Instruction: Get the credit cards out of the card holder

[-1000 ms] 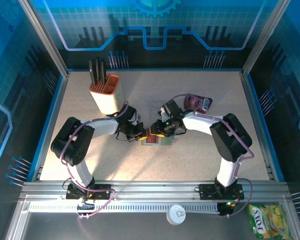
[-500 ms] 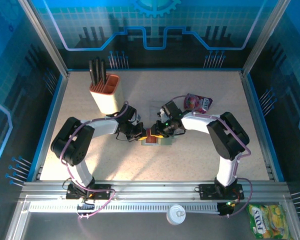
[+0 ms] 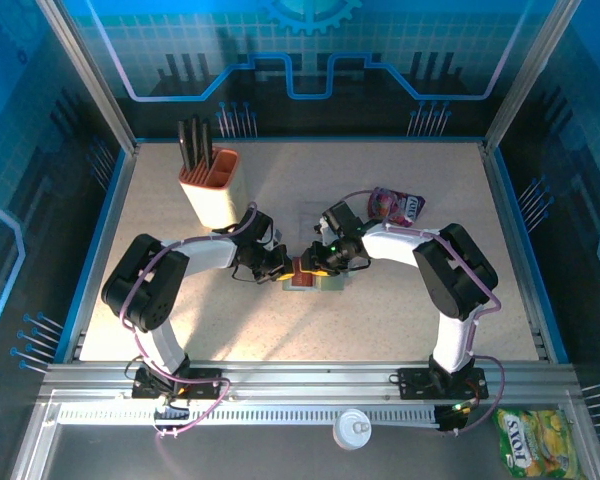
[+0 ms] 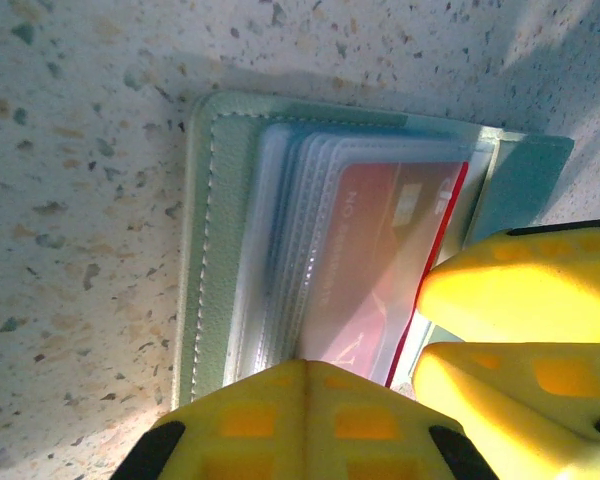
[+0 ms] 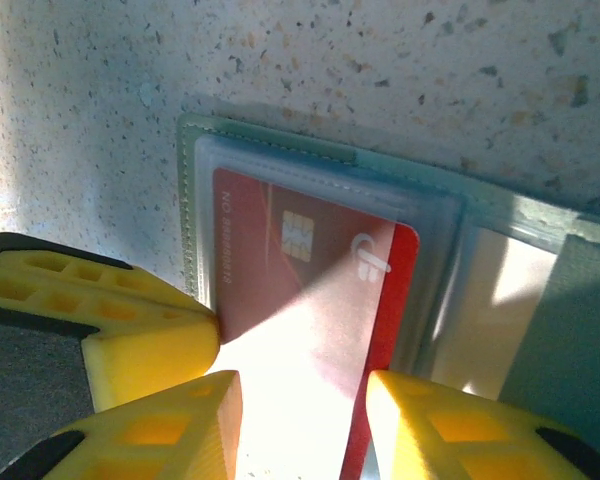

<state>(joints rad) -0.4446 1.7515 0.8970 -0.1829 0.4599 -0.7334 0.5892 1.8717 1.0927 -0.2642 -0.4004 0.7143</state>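
Observation:
The card holder (image 3: 325, 284) lies open mid-table, grey-green with clear sleeves (image 4: 215, 250) (image 5: 280, 140). A red credit card (image 4: 380, 260) with a chip (image 5: 300, 280) sticks partly out of a sleeve. My left gripper (image 3: 280, 268) is shut, and its joined tips (image 4: 305, 365) press on the holder's sleeve edge. From the other side my right gripper (image 3: 318, 262) stands open over the red card (image 3: 302, 278). In the right wrist view its jaws (image 5: 305, 400) are apart with the card between them. Whether they touch the card I cannot tell.
An orange-and-cream cup (image 3: 209, 185) with black pens stands at the back left. A pink pouch (image 3: 398, 205) lies behind the right arm. Off the table at the front are a white lid (image 3: 352, 428) and a green-yellow snack bag (image 3: 538, 440).
The right gripper has edged slightly down over the card holder. The left arm has stayed where it was.

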